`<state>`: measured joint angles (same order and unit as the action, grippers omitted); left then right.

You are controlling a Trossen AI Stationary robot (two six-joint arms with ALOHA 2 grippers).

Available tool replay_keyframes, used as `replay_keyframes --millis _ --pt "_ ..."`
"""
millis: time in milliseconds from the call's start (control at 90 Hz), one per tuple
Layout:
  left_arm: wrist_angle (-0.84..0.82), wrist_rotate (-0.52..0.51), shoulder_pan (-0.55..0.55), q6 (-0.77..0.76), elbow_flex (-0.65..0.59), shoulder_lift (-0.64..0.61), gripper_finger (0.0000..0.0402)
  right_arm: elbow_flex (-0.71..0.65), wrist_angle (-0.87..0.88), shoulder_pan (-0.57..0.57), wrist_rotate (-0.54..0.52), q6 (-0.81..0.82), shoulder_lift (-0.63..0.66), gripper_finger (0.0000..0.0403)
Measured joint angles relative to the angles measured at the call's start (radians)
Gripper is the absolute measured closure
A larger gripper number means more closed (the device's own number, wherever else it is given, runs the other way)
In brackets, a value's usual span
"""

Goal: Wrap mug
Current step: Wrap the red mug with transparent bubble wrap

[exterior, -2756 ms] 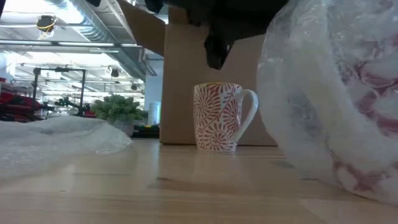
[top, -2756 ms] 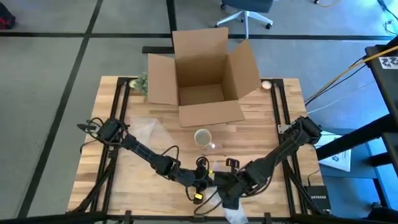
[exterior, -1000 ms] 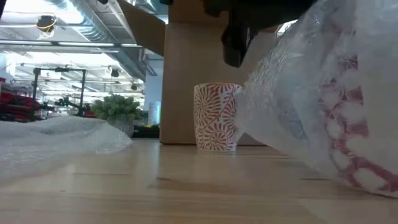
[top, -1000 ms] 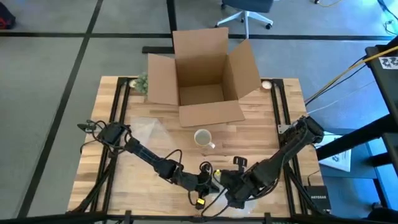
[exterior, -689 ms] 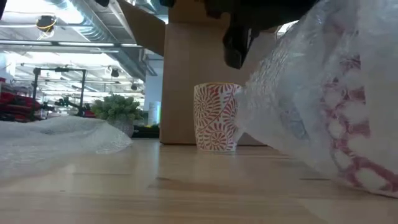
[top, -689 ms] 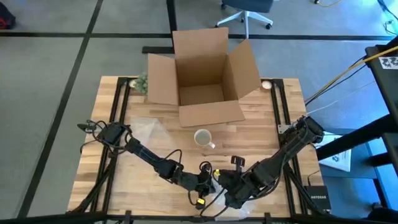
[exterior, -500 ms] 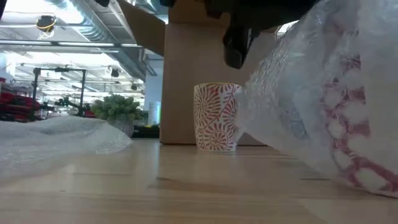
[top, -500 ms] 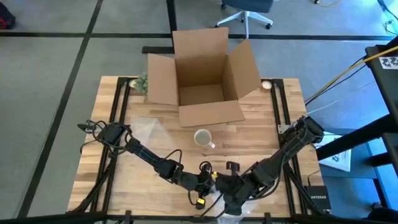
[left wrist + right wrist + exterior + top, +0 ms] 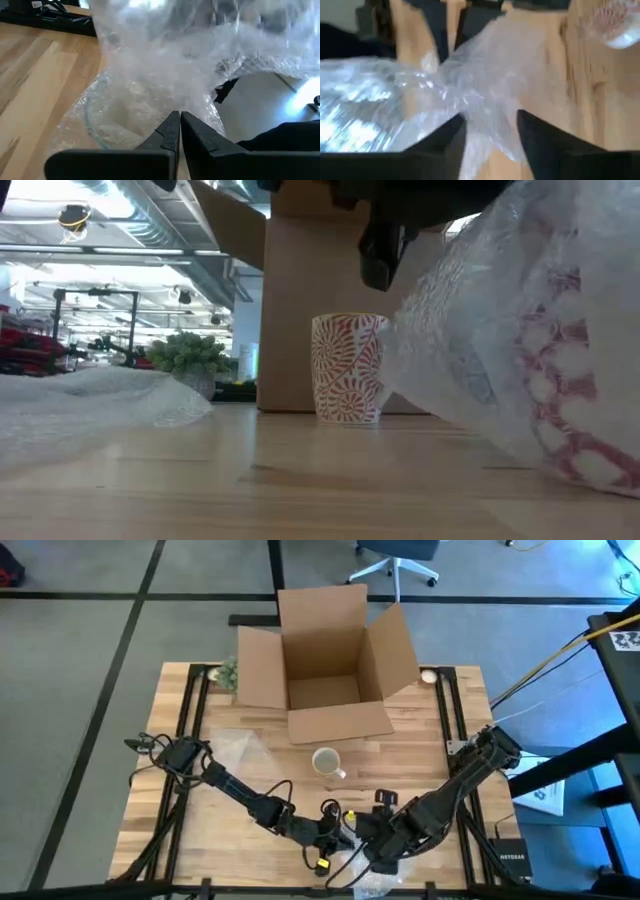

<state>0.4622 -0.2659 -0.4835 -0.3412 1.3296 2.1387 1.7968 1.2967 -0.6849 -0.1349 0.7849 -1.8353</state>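
A red-patterned mug [image 9: 325, 762] [image 9: 347, 368] stands upright on its base mid-table, with no gripper on it. Near the table's front edge, a bundle of clear bubble wrap [image 9: 500, 340] [image 9: 368, 878] rises off the wood, and a red-patterned shape [image 9: 560, 350] shows through it. Both grippers are at that bundle. My left gripper [image 9: 338, 832] [image 9: 176, 125] is shut on the wrap. My right gripper [image 9: 368, 846] [image 9: 487, 130] is open, with nothing gripped between its fingers. My left gripper pinches a thin edge of the bubble wrap [image 9: 175, 107] between its two fingertips; one layer or several, I cannot tell. The wrap billows up and away beyond the tips. My right gripper holds nothing between its two fingers [image 9: 535, 137]. The wrap runs beyond the fingers and fans out on both sides over the wood.
An open cardboard box [image 9: 325, 665] stands at the far middle, with a small green plant [image 9: 225, 673] to its left. A second loose bubble-wrap sheet [image 9: 232, 750] [image 9: 90, 408] lies flat at the left. Bare wood lies between that sheet and the mug.
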Motion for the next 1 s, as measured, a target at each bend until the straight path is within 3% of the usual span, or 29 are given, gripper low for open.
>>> replay_keyframes --millis 133,267,400,578,711,767,867,1000 --pt "0.0 0.0 0.0 0.0 0.0 0.0 0.0401 0.092 0.097 -0.025 -0.009 0.056 0.033 0.0168" --pt "0.002 0.0 0.0 0.0 0.0 0.0 0.0401 0.103 0.163 -0.076 -0.109 0.121 0.045 0.0173" --pt "0.003 0.001 0.0 0.0 0.0 0.0 0.0401 0.02 0.092 -0.139 -0.13 0.163 0.036 0.0233" --pt "0.003 0.001 0.0 0.0 0.0 0.0 0.0401 -0.105 -0.119 -0.168 -0.259 0.116 0.034 0.038" --pt "0.003 0.001 0.0 0.0 0.0 0.0 0.0401 -0.17 -0.226 -0.115 -0.397 0.076 0.035 0.0382" --pt "0.003 0.001 0.0 0.0 0.0 0.0 0.0401 -0.196 -0.279 -0.086 -0.373 0.036 0.035 0.0384" --pt "0.003 0.001 0.0 0.0 0.0 0.0 0.0401 -0.273 -0.403 -0.052 -0.236 -0.002 0.035 0.0399" --pt "0.003 0.001 0.0 0.0 0.0 0.0 0.0401 -0.373 -0.486 -0.047 -0.135 0.023 0.035 0.0398"
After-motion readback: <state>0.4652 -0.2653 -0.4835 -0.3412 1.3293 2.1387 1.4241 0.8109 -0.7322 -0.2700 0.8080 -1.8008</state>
